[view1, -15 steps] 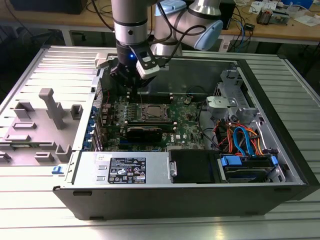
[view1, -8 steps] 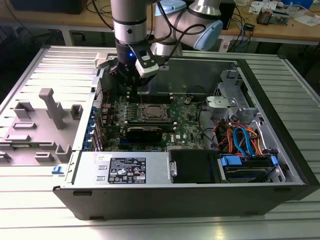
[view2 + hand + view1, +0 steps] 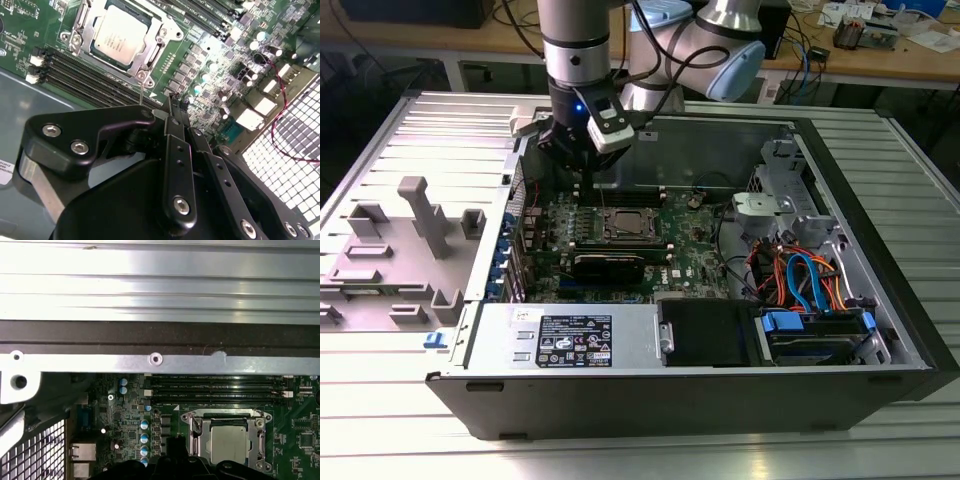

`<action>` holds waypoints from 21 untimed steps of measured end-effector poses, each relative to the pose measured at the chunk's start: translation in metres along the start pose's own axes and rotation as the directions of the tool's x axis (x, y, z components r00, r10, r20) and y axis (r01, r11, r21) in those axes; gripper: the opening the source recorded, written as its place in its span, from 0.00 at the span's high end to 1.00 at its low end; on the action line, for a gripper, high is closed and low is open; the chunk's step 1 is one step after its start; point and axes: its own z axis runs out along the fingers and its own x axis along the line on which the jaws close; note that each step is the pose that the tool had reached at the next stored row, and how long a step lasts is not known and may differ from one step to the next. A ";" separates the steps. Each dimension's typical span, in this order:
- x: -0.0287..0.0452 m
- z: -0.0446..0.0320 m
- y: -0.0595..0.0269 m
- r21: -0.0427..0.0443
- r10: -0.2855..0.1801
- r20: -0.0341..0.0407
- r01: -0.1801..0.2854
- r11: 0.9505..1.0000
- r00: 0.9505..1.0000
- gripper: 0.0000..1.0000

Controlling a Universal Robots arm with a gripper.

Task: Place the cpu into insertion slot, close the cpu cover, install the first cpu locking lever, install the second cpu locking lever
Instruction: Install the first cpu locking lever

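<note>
We're holding the gripper (image 3: 176,107) clenched & empty beside the raised locking lever (image 3: 141,92), since cpu (image 3: 121,34) is sitting under the closed cpu cover (image 3: 150,52).

Arm upright, gripper pointing straight down

In the exterior view the arm (image 3: 575,35) drops vertically from the upper edge, its silver-grey elbow joint (image 3: 720,45) folded behind toward the exterior view's right. A blue light glows on the black wrist (image 3: 578,100). Beneath it hangs the black gripper (image 3: 584,172), also seen in both wrist views (image 3: 174,107) (image 3: 176,444). Its linkages converge and the fingertips (image 3: 177,131) are drawn together.
</note>
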 end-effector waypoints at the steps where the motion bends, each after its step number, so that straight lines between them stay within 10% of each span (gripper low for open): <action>1: 0.0000 0.0000 0.0013 0.000 0.000 0.000 0.000 1.000 1.000 0.89; 21: -0.0288 0.0024 0.0112 0.002 0.007 0.000 -0.007 1.000 1.000 0.89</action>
